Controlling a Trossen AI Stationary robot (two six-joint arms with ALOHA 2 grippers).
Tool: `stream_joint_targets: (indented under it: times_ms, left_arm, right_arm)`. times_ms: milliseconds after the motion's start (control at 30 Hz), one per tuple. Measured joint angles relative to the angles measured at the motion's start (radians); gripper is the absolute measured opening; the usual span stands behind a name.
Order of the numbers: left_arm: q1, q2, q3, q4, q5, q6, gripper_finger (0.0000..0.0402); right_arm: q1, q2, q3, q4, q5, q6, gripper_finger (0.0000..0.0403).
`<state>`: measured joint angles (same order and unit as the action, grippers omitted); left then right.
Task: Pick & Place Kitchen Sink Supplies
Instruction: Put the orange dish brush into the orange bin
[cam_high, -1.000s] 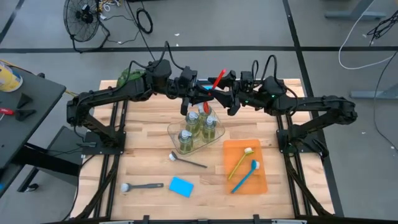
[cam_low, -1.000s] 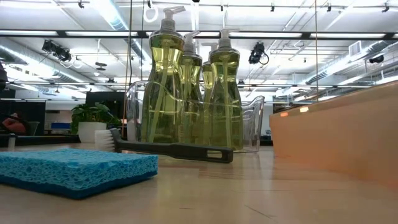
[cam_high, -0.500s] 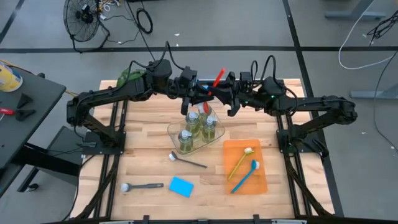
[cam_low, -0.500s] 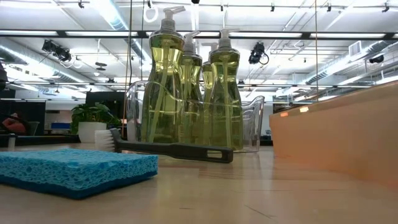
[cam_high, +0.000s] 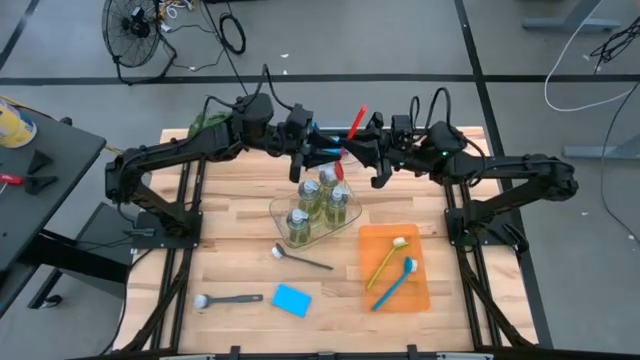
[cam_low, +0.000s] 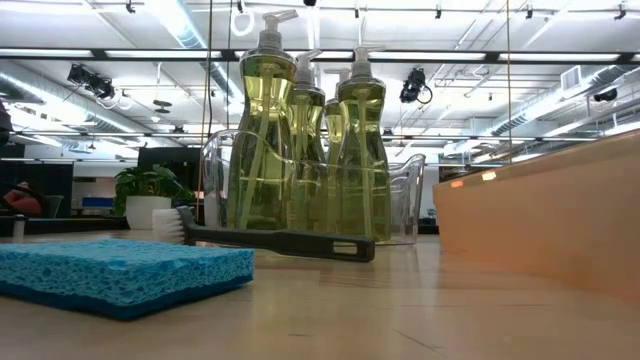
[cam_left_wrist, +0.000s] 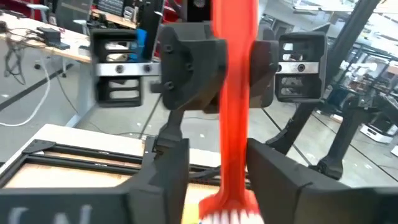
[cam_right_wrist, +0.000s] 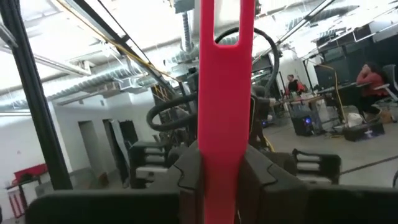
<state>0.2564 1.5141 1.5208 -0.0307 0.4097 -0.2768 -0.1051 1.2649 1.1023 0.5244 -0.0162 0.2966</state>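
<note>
Our right gripper (cam_high: 362, 152) is clamped on the red dish brush (cam_high: 351, 128), its fingers (cam_right_wrist: 186, 171) pressed against both sides of the handle in the right wrist view. Our left gripper (cam_high: 325, 152) meets it head-on, and here our fingers (cam_left_wrist: 168, 168) stand slightly off the handle on either side, parted, with the white bristles at their base. The brush hangs in the air above the table's (cam_high: 240, 250) far edge, about midway along it, tilted so its handle points up and away from us.

Just below it, the clear bin (cam_high: 345, 212) sits in the middle of the table holding the pump bottles (cam_high: 312, 198) of yellow-green liquid. Near the right edge, the orange tray (cam_high: 420, 290) carries a yellow-green brush (cam_high: 388, 258) and a blue brush (cam_high: 395, 281). A dark grey brush (cam_high: 300, 258) lies in front of the bin, another (cam_high: 228, 299) near the front left corner, with the blue sponge (cam_high: 291, 300) just beside it.
</note>
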Motion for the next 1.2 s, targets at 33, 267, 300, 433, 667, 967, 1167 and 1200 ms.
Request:
stream_joint_targets:
  times_ms: [33, 267, 300, 433, 667, 967, 1167, 1200]
  left_arm:
    - [0.002, -0.006, 0.0, -0.007, -0.008, 0.0, 0.0174]
    - [0.033, -0.064, 0.0, -0.124, -0.024, 0.011, 0.0252]
    - [0.037, -0.075, 0.0, -0.135, -0.024, 0.011, 0.0258]
    - [0.051, -0.103, 0.0, -0.156, -0.024, 0.011, 0.0267]
    - [0.068, -0.126, 0.0, -0.164, -0.024, 0.018, 0.0268]
    - [0.066, -0.125, 0.0, -0.167, -0.024, 0.019, 0.0268]
    - [0.066, -0.125, 0.0, -0.163, -0.024, 0.019, 0.0268]
    - [0.066, -0.125, 0.0, -0.163, -0.024, 0.019, 0.0268]
  right_arm:
    - [0.0, -0.011, 0.0, -0.013, -0.001, -0.004, 0.0054]
    - [0.0, -0.125, 0.0, -0.296, -0.003, -0.05, 0.0054]
    - [0.0, -0.143, 0.001, -0.356, -0.003, -0.054, 0.0054]
    - [0.002, -0.217, 0.001, -0.571, -0.038, -0.082, 0.0054]
    - [0.022, -0.317, 0.001, -0.835, -0.203, -0.255, 0.0054]
    - [0.18, -0.323, 0.001, -1.116, -0.298, -0.505, 0.0054]
    - [0.287, -0.287, 0.001, -1.307, -0.247, -0.603, 0.0054]
    - [0.301, -0.277, 0.001, -1.332, -0.238, -0.626, 0.0054]
